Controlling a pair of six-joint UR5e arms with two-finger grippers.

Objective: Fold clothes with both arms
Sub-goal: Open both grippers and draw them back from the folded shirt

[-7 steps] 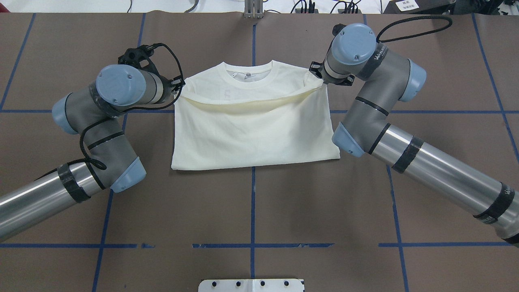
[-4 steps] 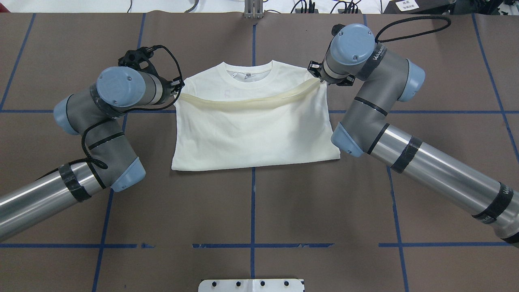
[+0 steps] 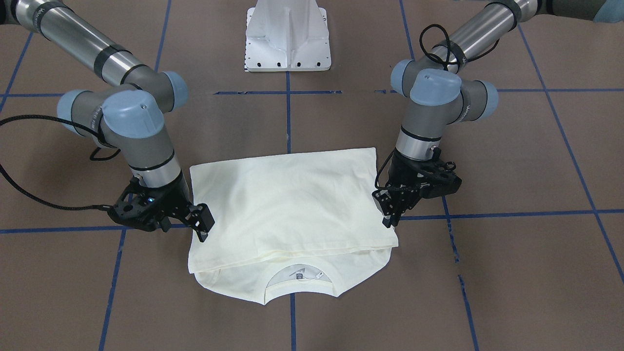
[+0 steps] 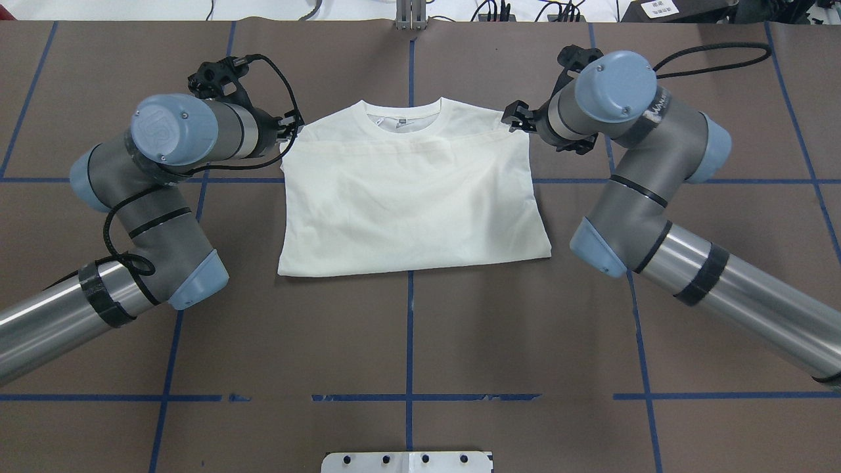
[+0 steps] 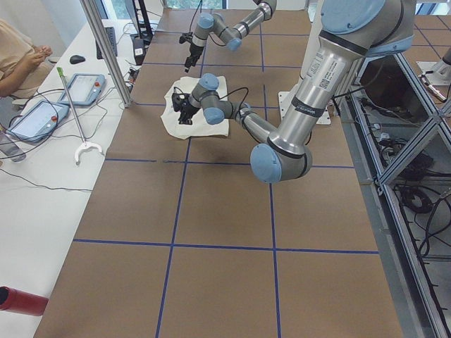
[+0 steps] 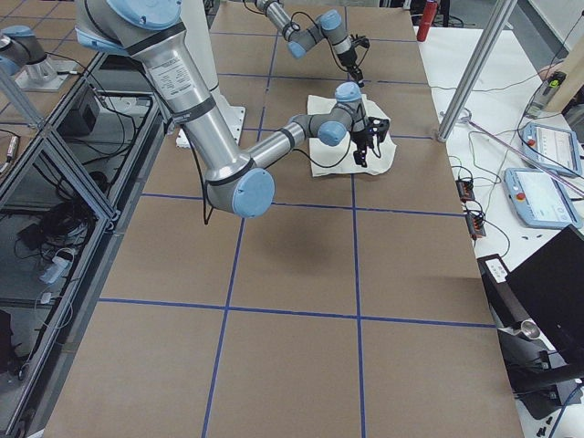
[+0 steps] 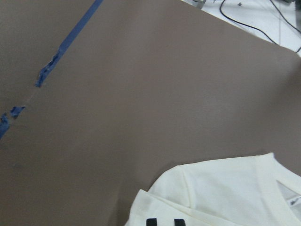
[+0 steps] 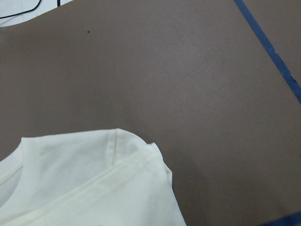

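**Left gripper and right gripper, set at a folded cream T-shirt**

The left gripper (image 4: pixel 294 129) is placed at the shirt's edge beside one shoulder. In the left wrist view its fingertips (image 7: pixel 150 221) are seen parted by a narrow gap over the cloth, with nothing clamped between them. The right gripper (image 4: pixel 514 118) is placed at the opposite shoulder. Whether its jaws are apart or closed cannot be told.

Writing: a grey neck label (image 4: pixel 399 122) is sewn inside the collar (image 4: pixel 360 115), but its print is too small to be read. White lettering is carried on a black band (image 4: pixel 657 105) around the right arm and is not legible. A raised logo is borne on the left arm's blue cap (image 4: pixel 174 128).

The T-shirt (image 4: pixel 410 197) is plain cream with a ribbed round collar. It is laid flat on the brown table (image 4: pixel 525 328), astride the central blue tape line (image 4: pixel 409 328). It is folded double: the collar is turned away from the robot, the fold lies nearest it, and the upper layer's edge runs straight across just below the collar.
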